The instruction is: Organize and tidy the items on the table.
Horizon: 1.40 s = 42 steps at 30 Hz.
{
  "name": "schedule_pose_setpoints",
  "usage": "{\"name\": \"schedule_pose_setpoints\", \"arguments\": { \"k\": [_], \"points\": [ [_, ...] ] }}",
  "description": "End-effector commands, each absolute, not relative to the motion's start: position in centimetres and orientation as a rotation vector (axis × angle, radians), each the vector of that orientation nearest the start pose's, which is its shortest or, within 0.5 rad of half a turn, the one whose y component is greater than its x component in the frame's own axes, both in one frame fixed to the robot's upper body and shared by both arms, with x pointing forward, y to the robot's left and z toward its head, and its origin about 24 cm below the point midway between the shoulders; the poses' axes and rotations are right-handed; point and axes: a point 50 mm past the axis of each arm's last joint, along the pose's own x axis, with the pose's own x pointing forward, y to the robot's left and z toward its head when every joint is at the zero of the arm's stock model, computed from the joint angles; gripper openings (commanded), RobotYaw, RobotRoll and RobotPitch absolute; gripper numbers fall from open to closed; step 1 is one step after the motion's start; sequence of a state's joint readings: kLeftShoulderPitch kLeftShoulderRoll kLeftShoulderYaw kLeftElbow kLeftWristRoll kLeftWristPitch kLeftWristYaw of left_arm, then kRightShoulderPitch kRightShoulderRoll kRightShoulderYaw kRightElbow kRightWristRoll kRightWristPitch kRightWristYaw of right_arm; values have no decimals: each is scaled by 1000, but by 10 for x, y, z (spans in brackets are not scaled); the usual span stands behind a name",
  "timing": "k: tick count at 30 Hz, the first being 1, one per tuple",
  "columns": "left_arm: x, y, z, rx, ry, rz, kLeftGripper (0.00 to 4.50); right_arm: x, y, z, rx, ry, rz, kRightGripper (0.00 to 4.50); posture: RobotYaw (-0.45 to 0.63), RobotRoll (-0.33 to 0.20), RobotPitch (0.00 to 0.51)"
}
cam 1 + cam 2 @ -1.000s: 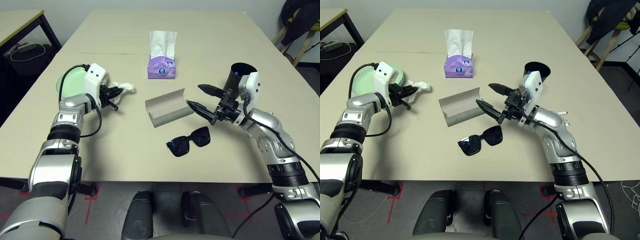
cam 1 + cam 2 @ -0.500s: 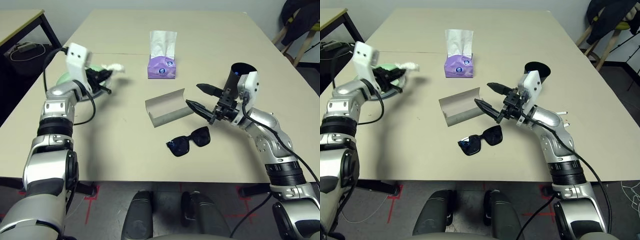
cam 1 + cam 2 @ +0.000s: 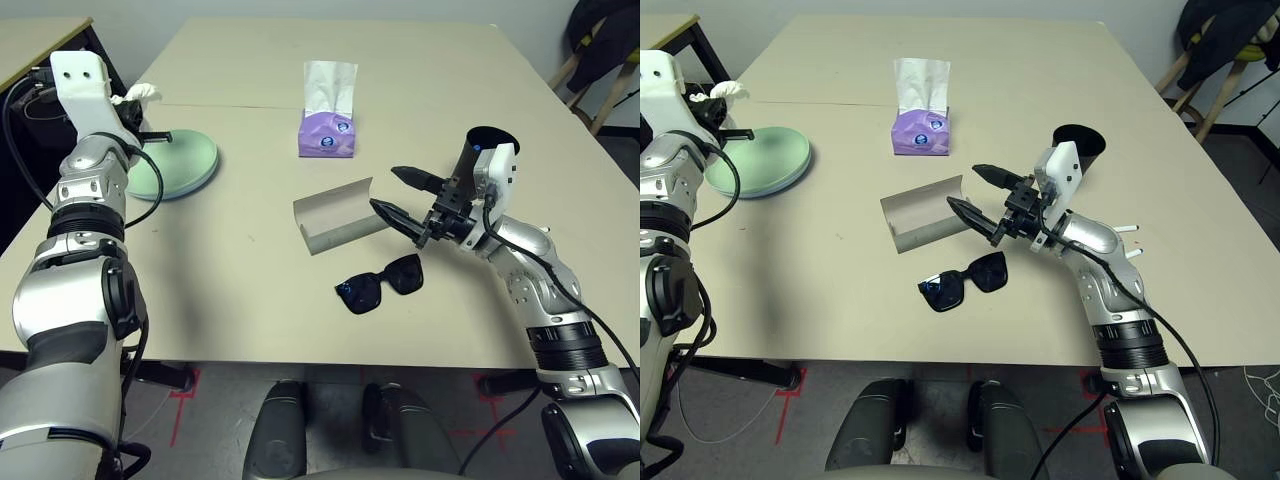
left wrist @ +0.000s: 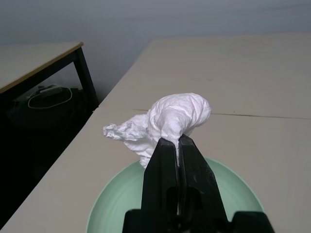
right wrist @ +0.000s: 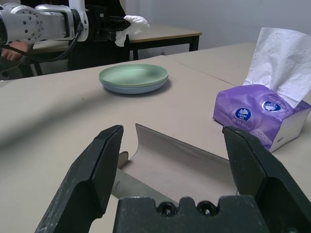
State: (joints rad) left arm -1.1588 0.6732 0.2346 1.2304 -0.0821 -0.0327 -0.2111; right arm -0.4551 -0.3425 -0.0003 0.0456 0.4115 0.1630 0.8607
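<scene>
Black sunglasses (image 3: pixel 379 285) nearest, then right gripper (image 3: pixel 398 196) spread wide and empty at the open grey glasses case (image 3: pixel 338 215), far left the left gripper (image 4: pixel 174 145) has lifted the crumpled tissue (image 4: pixel 165 121), pinched, above the stacked plates (image 3: pixel 180 166), likely heading off-table for disposal.

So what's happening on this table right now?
The robot is tidying up. Its left gripper is shut on a crumpled tissue, held in the air above the stacked plates near the table's left edge. The right gripper hangs open by the open glasses case, holding nothing. The sunglasses lie in front of the case, a black cup stands behind the right arm, and a tissue box sits further back.
</scene>
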Motion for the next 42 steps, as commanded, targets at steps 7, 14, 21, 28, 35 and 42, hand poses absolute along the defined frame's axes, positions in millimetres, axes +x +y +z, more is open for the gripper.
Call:
{"name": "schedule_pose_setpoints", "arguments": {
  "k": [7, 14, 21, 28, 35, 42],
  "points": [
    [387, 325, 222, 156, -69, 217, 3363, 305, -148, 152, -47, -236, 972, 4500, 113, 0, 124],
    [386, 324, 225, 177, -74, 173, 4482, 307, -146, 153, -46, -237, 978, 4500, 134, 0, 127],
    [388, 298, 221, 127, -81, -202, 4482, 309, -145, 155, -37, -237, 978, 4500, 153, 0, 131],
    [363, 274, 201, 136, -59, -675, 4482, 311, -139, 156, -44, -215, 1010, 4500, 199, 0, 141],
    [343, 269, 193, 159, -50, -785, 4482, 314, -134, 165, -52, -235, 1003, 4500, 220, 0, 144],
    [333, 258, 175, 189, -20, -892, 4482, 315, -136, 172, -108, -212, 1039, 4500, 196, 0, 136]
  ]
}}
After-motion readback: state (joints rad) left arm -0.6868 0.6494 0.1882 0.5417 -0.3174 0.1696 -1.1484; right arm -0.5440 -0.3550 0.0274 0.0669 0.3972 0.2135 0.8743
